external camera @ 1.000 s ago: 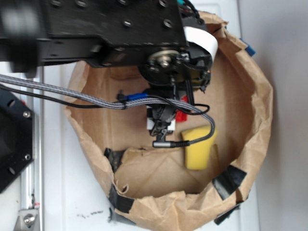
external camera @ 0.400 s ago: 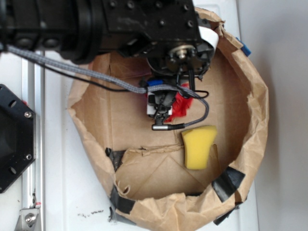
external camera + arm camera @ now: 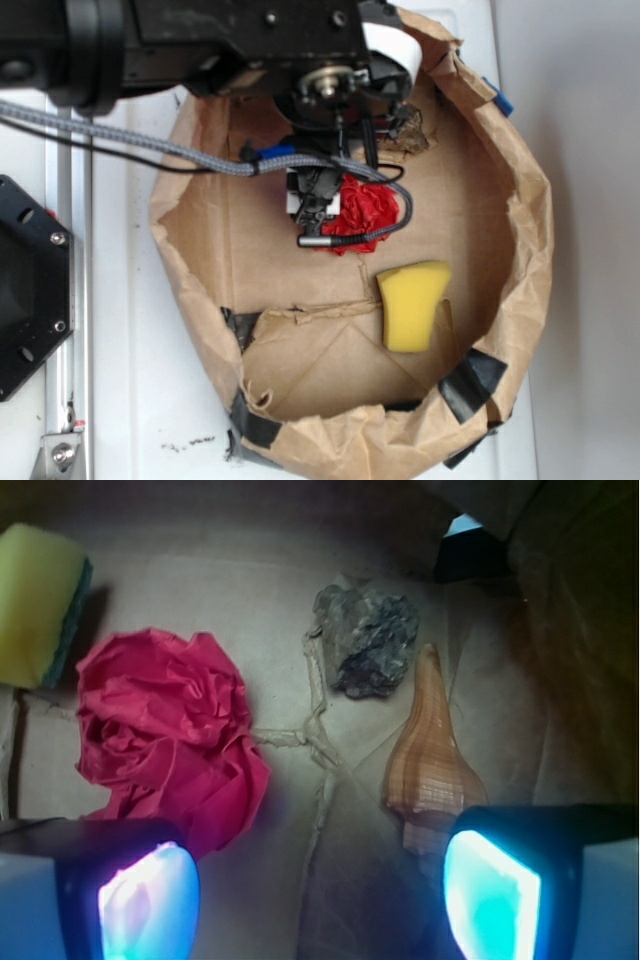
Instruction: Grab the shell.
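Exterior view: the arm hangs over the paper bag (image 3: 520, 230); shell apparently hidden beneath it.

Wrist view: shell (image 3: 432, 765) lies on the bag floor, just right of the rock (image 3: 367, 640), long axis near vertical in frame, tapered tip pointing up. Gripper (image 3: 320, 890) spread, empty, one finger (image 3: 495, 890) overlapping the shell's broad end.

You're looking at a white tabletop (image 3: 130, 400) carrying a brown paper bag (image 3: 520, 260) rolled down into a shallow basin. On the bag's floor lie a yellow sponge (image 3: 410, 305), a crumpled red paper flower (image 3: 165, 735), a dark lumpy rock (image 3: 368, 640) and the shell (image 3: 428, 765), its tapering tip just beside the rock.
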Controlling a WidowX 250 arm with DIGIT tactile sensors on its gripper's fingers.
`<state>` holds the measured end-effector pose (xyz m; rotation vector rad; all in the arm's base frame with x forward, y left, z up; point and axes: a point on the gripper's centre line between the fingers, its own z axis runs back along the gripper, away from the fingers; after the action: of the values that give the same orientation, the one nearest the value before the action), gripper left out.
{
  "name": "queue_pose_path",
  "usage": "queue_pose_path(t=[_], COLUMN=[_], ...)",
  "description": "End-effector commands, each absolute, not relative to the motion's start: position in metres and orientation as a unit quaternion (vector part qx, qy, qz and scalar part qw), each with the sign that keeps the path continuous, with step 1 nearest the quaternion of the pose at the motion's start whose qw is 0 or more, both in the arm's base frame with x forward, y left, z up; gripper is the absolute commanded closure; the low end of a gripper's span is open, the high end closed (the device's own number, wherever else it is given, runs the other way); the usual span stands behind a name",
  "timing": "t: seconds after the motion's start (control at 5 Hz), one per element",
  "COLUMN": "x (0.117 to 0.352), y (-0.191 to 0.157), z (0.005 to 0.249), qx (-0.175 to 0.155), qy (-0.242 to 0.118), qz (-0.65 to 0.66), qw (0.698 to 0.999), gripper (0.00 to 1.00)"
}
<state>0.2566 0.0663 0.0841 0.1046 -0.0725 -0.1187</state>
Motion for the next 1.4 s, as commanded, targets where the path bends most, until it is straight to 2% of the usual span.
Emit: queue_pose_path(t=[0.0,0.2,0.4,0.8,1.2], x=[0.258,0.262,0.261,0.261,0.263], y=[0.088,0.091,0.090,0.090,0.093], z=[0.092,0.086,0.080,0.073,0.073], qx=[0.069,0.054,0.067,0.083,0.081], qy=[-0.071,-0.115,-0.125,-0.106,-0.104], qz=[-0.091,-0.127,-0.142,-0.135,-0.130], qw=[0.991,0.984,0.980,0.982,0.983], gripper=[0.00,0.00,0.00,0.00,0.00])
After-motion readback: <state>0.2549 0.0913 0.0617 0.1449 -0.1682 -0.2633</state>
